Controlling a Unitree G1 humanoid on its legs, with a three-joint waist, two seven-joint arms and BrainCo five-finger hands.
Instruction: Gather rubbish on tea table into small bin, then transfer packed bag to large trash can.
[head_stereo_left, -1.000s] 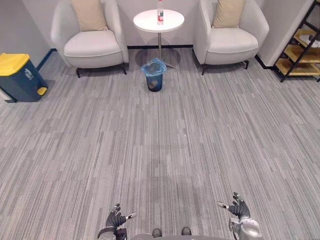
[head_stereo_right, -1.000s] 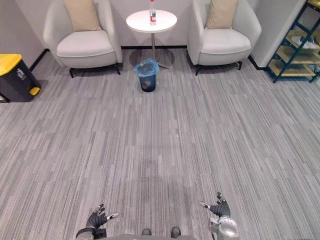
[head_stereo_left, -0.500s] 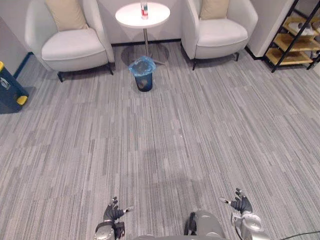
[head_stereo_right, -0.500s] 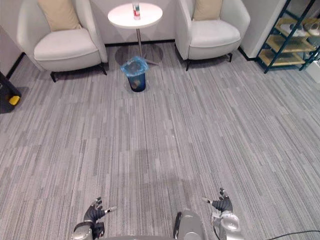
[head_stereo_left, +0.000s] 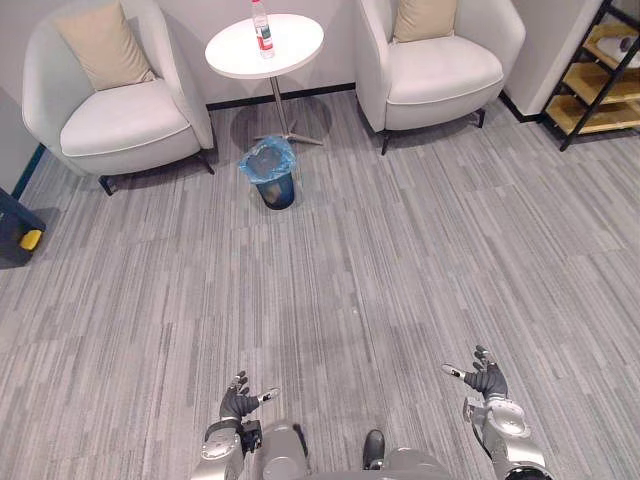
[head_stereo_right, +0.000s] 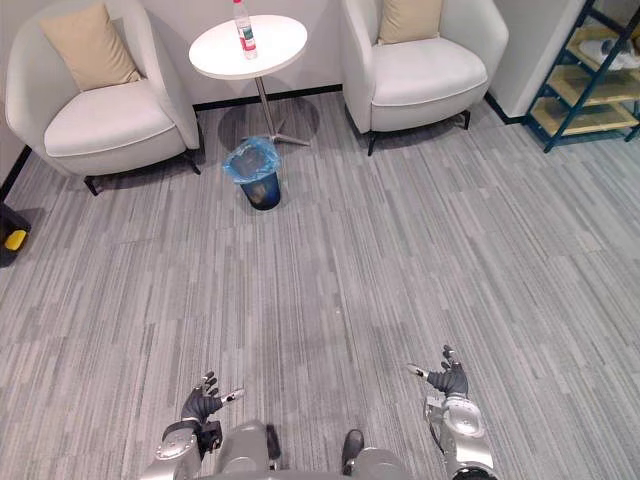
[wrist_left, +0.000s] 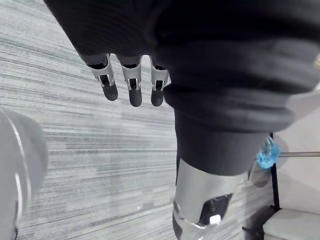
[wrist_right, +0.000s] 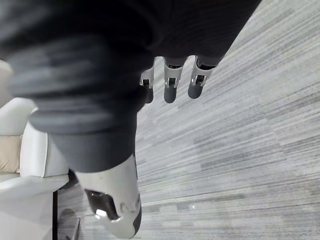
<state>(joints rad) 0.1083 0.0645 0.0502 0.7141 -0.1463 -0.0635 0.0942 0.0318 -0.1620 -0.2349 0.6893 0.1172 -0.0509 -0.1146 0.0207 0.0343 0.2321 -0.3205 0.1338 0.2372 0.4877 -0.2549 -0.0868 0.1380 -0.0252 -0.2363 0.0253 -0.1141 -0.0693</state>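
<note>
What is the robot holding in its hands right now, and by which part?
Nothing. The left hand and right hand both hang empty with fingers relaxed above the carpet, far from the bottle on the round table.

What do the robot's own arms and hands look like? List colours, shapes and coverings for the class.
Both arms are silver-grey and rounded. The left hand and the right hand each wear a dark ribbed cover over the back and wrist. Their slim silver fingers end in dark tips, and a thicker silver thumb sits apart from them.
</note>
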